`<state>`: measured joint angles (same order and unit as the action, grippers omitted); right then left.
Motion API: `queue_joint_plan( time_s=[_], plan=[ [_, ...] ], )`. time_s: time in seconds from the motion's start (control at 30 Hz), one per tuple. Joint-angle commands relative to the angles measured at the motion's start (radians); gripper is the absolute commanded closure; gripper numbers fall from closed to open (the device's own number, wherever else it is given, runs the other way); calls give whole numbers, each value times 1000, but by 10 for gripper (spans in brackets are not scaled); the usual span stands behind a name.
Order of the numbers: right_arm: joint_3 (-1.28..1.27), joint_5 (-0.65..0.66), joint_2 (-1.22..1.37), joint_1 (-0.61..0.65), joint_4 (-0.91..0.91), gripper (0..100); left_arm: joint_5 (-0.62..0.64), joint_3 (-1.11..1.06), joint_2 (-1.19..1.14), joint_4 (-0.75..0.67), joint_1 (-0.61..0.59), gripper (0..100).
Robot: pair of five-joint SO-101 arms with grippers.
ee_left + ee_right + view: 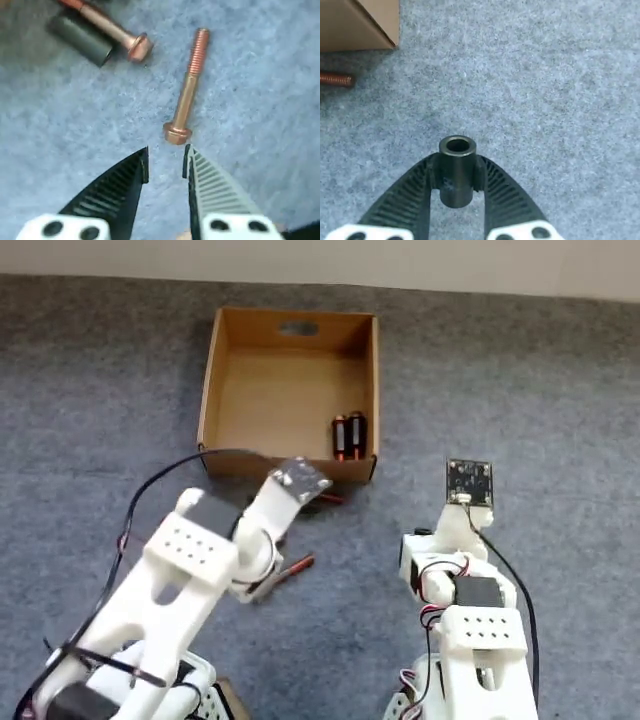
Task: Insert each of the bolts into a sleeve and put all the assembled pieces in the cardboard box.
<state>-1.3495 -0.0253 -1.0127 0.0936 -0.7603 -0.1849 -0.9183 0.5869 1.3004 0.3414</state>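
Right claw [456,164] pinches the sleeve [457,175] bore-up, ready to receive, while the left claw [166,162], spread, hangs over a loose bolt [186,95] to grab its head.

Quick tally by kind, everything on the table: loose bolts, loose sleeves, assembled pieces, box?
Loose bolts: 3
Loose sleeves: 3, two lying free, one in the right gripper
Assembled pieces in the cardboard box: 2
Cardboard box: 1
Total: 9
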Motion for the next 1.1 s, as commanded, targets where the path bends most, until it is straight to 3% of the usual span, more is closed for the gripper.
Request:
queue_joint_plan(
  time_s=[0.0, 0.2, 0.7, 0.97, 1.07],
  plan=[
    [7, -9, -18, -5, 15, 994, 224, -107, 56, -160, 15, 864],
    [7, -9, -18, -5, 15, 994, 396, -156, 54, -245, 16, 860],
    [7, -9, -18, -5, 16, 993, 397, -165, 53, -187, 28, 860],
    [7, -9, -18, -5, 16, 993, 391, -157, 54, -215, -111, 860],
    [7, -9, -18, -5, 16, 993, 393, -157, 61, -209, -82, 863]
  ],
)
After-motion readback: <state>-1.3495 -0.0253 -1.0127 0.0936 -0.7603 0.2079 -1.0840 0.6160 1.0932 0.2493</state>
